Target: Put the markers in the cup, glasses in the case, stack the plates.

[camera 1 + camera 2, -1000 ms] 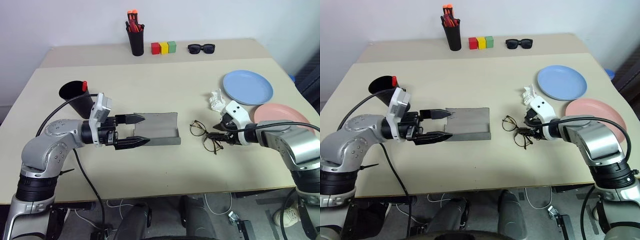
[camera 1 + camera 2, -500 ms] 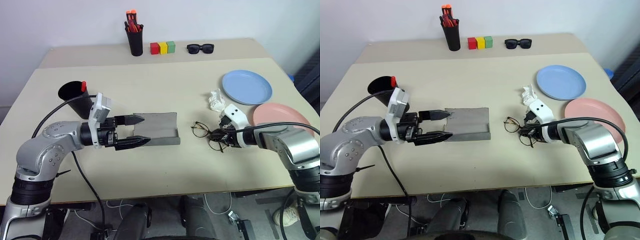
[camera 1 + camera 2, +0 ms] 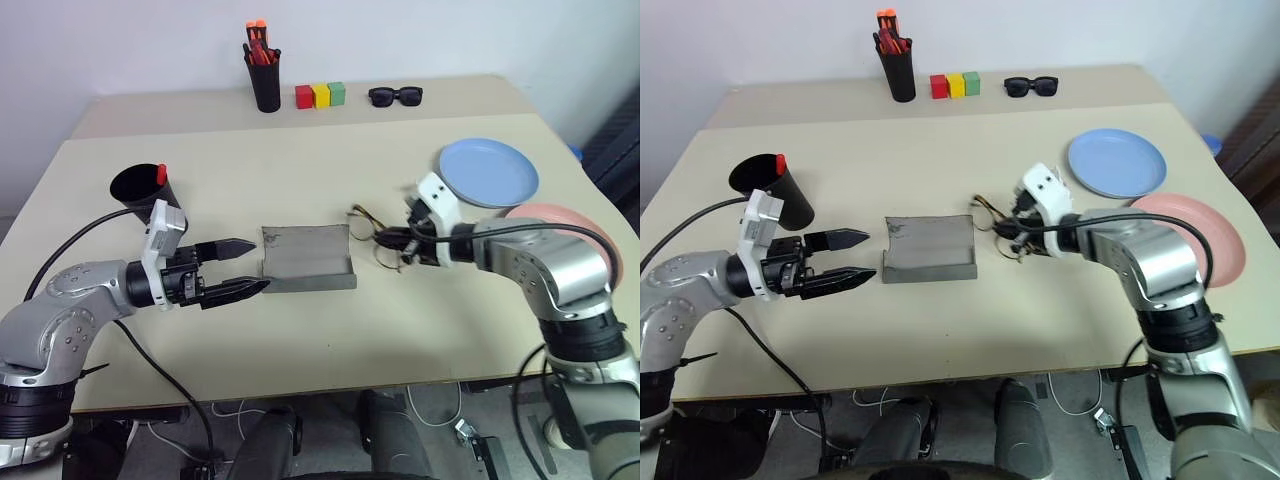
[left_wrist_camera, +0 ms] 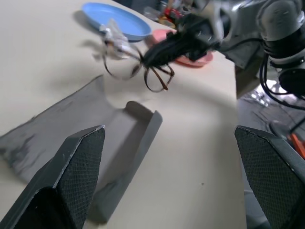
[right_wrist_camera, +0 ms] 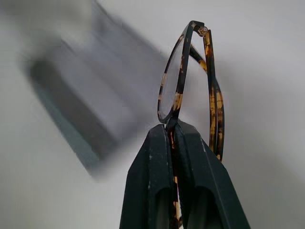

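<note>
My right gripper is shut on the wire-frame glasses, pinching the frame and holding it off the table just right of the case. The grey case lies open at the table's middle. To its left my left gripper stands open and level, pointing at the case, with nothing between its fingers. The black cup stands at the left with a red-capped marker sticking out of it. The blue plate and the pink plate lie apart at the right, the pink one partly behind my right arm.
On the far table stand a black pen holder with orange-capped pens, three coloured blocks and black sunglasses. The table's front edge runs close below both arms.
My right gripper shut on the glasses, lifted them off the table and carried them left toward the case. My left gripper drew back leftward, away from the case.
</note>
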Robot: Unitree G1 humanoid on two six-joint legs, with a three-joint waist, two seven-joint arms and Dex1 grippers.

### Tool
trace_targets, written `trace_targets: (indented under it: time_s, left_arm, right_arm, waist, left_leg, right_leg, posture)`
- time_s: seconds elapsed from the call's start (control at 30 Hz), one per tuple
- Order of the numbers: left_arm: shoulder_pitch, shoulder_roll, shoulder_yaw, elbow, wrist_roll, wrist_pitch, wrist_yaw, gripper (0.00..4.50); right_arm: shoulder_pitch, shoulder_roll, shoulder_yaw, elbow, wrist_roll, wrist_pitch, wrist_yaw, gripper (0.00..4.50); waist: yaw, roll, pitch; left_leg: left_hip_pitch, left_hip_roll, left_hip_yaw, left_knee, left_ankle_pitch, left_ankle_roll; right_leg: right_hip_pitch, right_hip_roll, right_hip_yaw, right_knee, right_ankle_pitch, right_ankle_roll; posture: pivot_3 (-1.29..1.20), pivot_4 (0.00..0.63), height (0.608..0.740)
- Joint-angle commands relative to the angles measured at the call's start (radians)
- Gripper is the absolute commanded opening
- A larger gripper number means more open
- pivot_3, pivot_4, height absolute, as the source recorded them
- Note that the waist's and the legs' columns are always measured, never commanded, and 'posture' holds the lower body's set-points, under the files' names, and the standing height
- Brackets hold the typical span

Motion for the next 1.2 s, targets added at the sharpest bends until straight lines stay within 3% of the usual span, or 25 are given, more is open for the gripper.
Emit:
trace_targets:
  time_s: [0.03, 0.4, 0.93, 1.07, 1.2]
  left_arm:
    - [0.013, 0.023, 0.04, -0.038, -0.035, 0.007, 0.01, 4.46]
    - [0.046, 0.02, 0.038, -0.065, -0.055, -0.007, 0.04, 4.46]
    - [0.046, 0.013, 0.013, -0.062, -0.036, -0.056, 0.041, 4.46]
    - [0.043, 0.013, 0.006, -0.061, -0.032, -0.063, 0.044, 4.46]
    - [0.043, 0.016, 0.004, -0.053, -0.027, -0.07, 0.04, 4.46]
  right_arm:
    - [-0.049, 0.081, -0.021, -0.042, 0.044, 0.009, -0.036, 0.02]
    - [-0.027, 0.12, 0.244, 0.103, -0.159, -0.378, 0.074, 0.02]
    - [-0.001, 0.089, 0.289, 0.136, -0.202, -0.47, 0.252, 0.02]
    - [-0.003, 0.107, 0.274, 0.151, -0.212, -0.478, 0.242, 1.39]
    - [-0.012, 0.117, 0.251, 0.157, -0.209, -0.475, 0.231, 3.51]
  waist:
    - [0.002, -0.001, -0.001]
    - [-0.007, -0.001, 0.0]
    - [-0.005, 0.0, 0.0]
    - [-0.005, 0.0, 0.0]
    - [-0.005, 0.0, 0.0]
  left_leg:
    - [0.0, 0.0, 0.0, 0.0, 0.0, 0.0]
    - [0.001, -0.002, 0.0, 0.0, 0.0, 0.0]
    - [0.001, -0.002, 0.001, 0.0, -0.001, -0.001]
    - [0.001, -0.002, 0.001, 0.0, -0.001, -0.001]
    - [0.001, -0.002, 0.001, 0.0, -0.001, -0.001]
  right_leg:
    - [0.0, 0.0, 0.0, 0.0, 0.0, 0.0]
    - [0.0, 0.0, 0.0, 0.0, 0.0, 0.0]
    - [-0.001, 0.001, 0.001, 0.0, 0.0, 0.0]
    - [-0.001, 0.001, 0.001, 0.001, 0.0, 0.0]
    - [-0.001, 0.001, 0.001, 0.0, 0.0, 0.0]
  posture:
    - [0.0, 0.15, 0.74]
    - [0.0, 0.15, 0.74]
    - [0.0, 0.15, 0.74]
    - [0.0, 0.15, 0.74]
    - [0.0, 0.15, 0.74]
